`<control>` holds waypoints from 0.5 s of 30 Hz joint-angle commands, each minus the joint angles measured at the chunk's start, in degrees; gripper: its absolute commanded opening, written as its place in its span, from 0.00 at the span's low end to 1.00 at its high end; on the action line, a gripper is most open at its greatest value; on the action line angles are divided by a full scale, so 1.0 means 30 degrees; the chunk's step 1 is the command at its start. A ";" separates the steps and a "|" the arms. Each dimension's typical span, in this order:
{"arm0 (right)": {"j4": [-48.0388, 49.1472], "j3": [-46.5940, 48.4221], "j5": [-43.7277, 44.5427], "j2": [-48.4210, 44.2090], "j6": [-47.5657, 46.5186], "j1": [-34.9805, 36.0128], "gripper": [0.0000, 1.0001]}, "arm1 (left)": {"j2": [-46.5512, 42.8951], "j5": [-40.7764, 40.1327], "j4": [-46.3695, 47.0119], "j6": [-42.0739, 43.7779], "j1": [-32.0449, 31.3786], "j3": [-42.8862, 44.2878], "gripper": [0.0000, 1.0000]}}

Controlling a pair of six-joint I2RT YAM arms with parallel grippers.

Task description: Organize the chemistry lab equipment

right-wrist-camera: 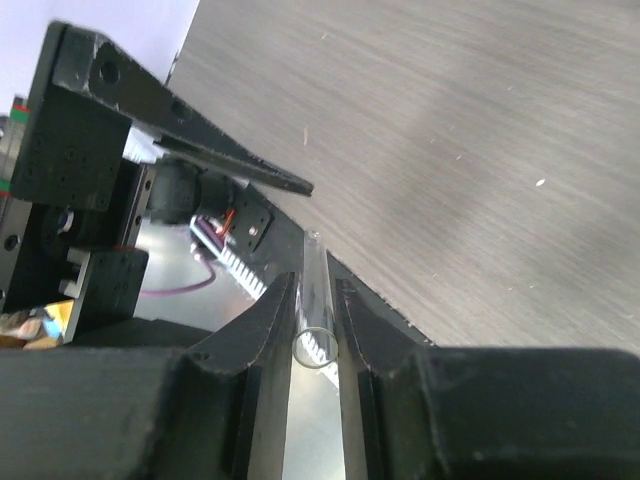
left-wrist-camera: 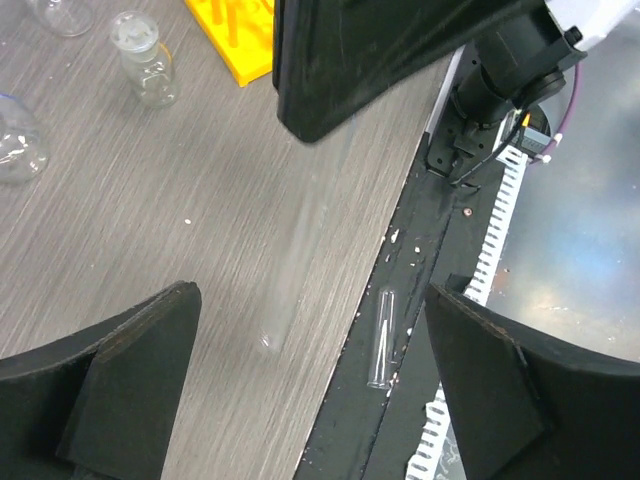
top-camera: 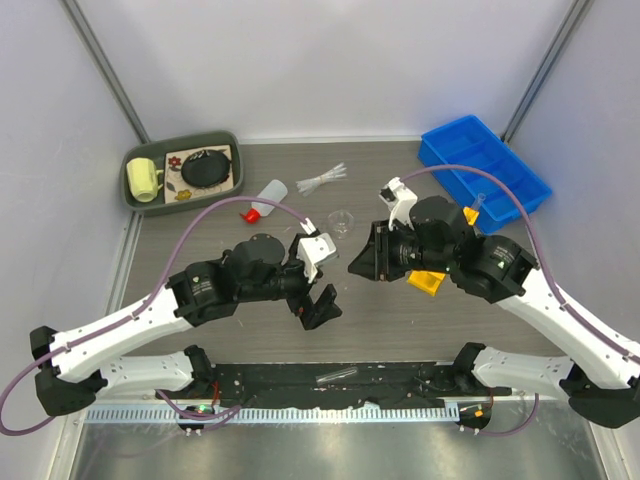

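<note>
Left claw (left-wrist-camera: 315, 390) is spread wide. Right claw (right-wrist-camera: 312, 300) pinches a clear tube (right-wrist-camera: 312, 268). Green tray (top-camera: 135, 203) holds a yellow mug (top-camera: 143, 180) and a round black object (top-camera: 207, 167).

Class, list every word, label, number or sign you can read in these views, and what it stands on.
No readable text in any view.
The white squeeze bottle, yellow mug and blue tray show no label.
The patterned mat in the green tray: marks too small to read.
</note>
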 commanded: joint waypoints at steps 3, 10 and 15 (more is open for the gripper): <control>-0.2117 0.3161 0.5787 0.1107 -0.1142 0.0049 0.14 | -0.0874 -0.1699 0.0682 -0.0289 0.0097 0.0252 1.00; -0.5458 0.6297 1.2383 0.3189 -0.2023 -0.1061 0.14 | -0.0611 -0.2611 -0.0283 -0.0670 0.0097 0.0603 1.00; -0.4849 0.5920 1.1603 0.3689 -0.3076 -0.6208 0.12 | -0.0844 -0.2611 -0.0549 -0.0963 0.0097 0.0633 1.00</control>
